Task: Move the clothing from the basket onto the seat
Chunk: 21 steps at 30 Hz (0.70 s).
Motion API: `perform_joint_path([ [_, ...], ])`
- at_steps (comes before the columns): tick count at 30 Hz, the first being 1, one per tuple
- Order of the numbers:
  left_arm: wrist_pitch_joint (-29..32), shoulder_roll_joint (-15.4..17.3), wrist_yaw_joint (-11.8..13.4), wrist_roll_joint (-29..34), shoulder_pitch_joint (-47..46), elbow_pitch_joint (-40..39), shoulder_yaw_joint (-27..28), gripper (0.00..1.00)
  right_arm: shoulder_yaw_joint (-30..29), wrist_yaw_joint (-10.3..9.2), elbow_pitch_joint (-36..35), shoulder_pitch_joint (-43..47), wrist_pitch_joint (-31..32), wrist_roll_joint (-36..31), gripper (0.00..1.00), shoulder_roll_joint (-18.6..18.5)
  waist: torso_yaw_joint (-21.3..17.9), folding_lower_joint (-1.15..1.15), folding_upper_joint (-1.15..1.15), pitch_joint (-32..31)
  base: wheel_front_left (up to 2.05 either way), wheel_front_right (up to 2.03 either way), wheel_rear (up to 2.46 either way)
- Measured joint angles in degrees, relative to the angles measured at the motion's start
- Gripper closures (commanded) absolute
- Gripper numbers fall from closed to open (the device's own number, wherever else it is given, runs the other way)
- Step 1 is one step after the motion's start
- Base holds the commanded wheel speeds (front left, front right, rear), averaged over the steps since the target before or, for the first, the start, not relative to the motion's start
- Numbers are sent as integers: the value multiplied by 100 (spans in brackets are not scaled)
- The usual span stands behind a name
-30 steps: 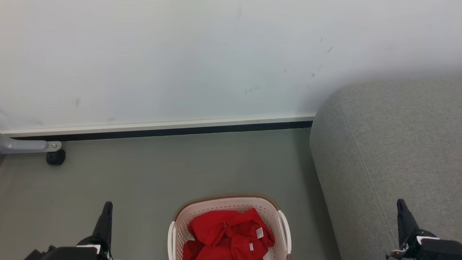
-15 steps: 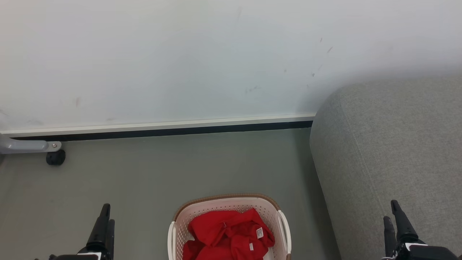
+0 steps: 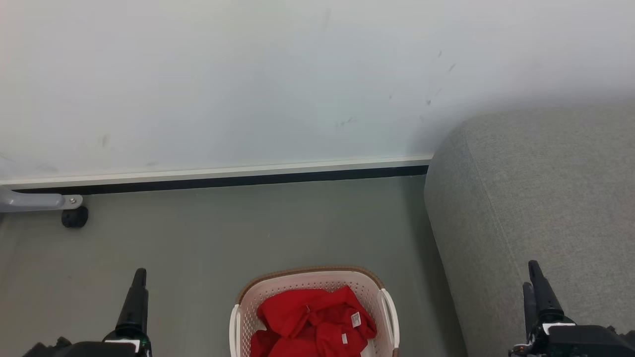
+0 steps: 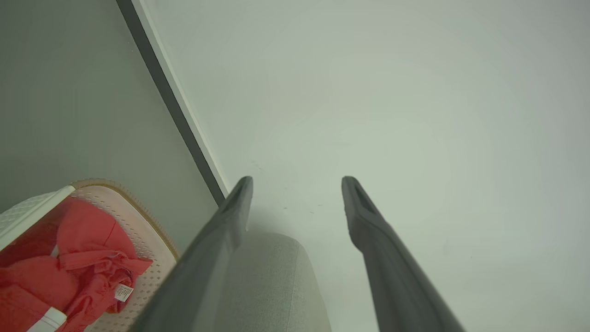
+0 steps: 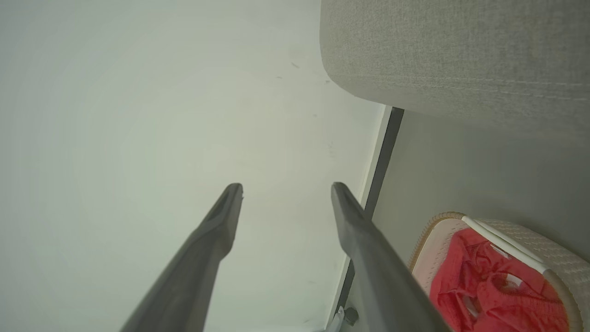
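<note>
The clothing [image 3: 310, 323] is a crumpled bright red heap with small white labels, lying in the basket [image 3: 311, 274], a cream perforated tub with a brown rim on the floor at the bottom centre. The grey seat [image 3: 536, 198] rises at the right. My left gripper [image 3: 139, 273] hangs left of the basket, above the floor. My right gripper [image 3: 530, 273] hovers in front of the seat's side. In the wrist views the left gripper [image 4: 297, 180] and right gripper [image 5: 286, 185] stand open, with nothing between the fingers. The clothing [image 4: 78, 258] [image 5: 488, 286] shows beside each.
A white wall with a pale and black baseboard [image 3: 223, 177] runs behind the grey floor. A grey metal leg with a black caster [image 3: 74, 216] stands at the far left. Bare floor lies between the basket and the wall.
Both grippers have gone from shut to open. Each has shifted a little at the bottom of the head view. The clothing and basket have not moved.
</note>
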Motion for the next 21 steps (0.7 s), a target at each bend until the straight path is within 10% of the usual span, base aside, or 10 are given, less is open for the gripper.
perform_joint_path([
  [21, -547, 488, -1, 1730, -3, -300, -516, 0, 790, -388, -287, -154, -422, -2120, 0, -145, -38, 0, 0, 2, 0, 0, 0],
])
